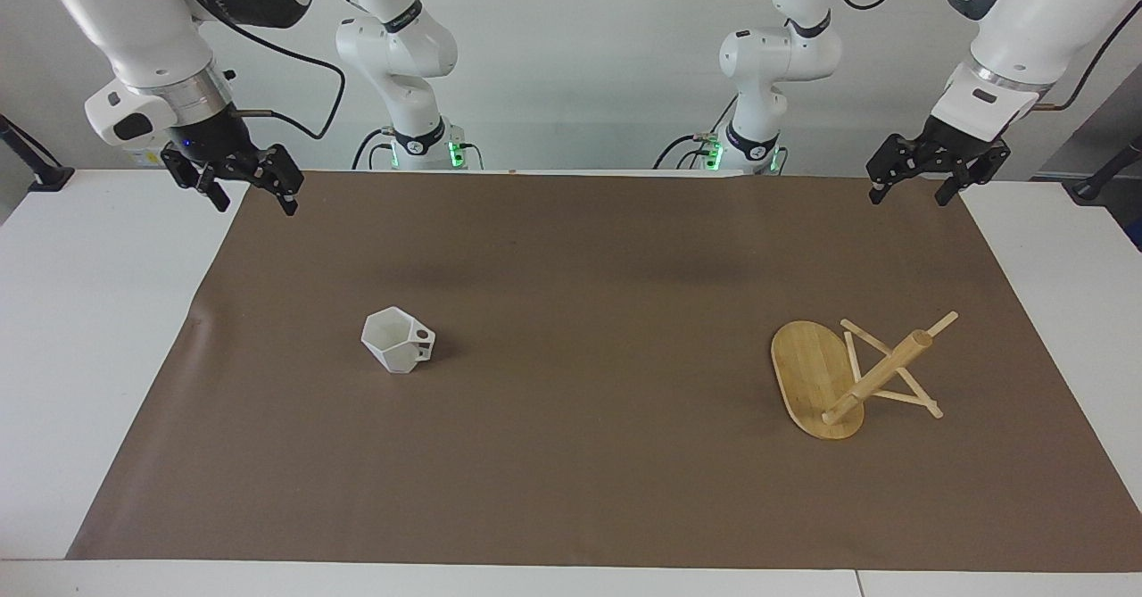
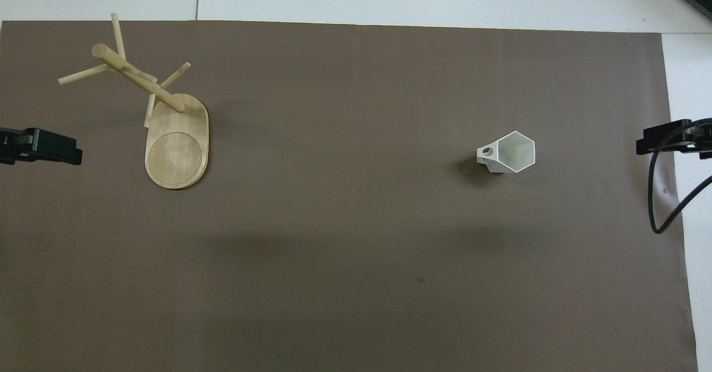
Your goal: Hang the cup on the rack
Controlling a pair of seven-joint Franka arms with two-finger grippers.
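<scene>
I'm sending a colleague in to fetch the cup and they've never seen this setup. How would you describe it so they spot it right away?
Start at the brown mat that covers most of the table. On it, toward the right arm's end, the cup stands upright by itself, well apart from the bamboo rack at the left arm's end. It is the only white thing on the mat: small, faceted, with a hexagonal rim and a blocky handle pierced by a round hole.
</scene>
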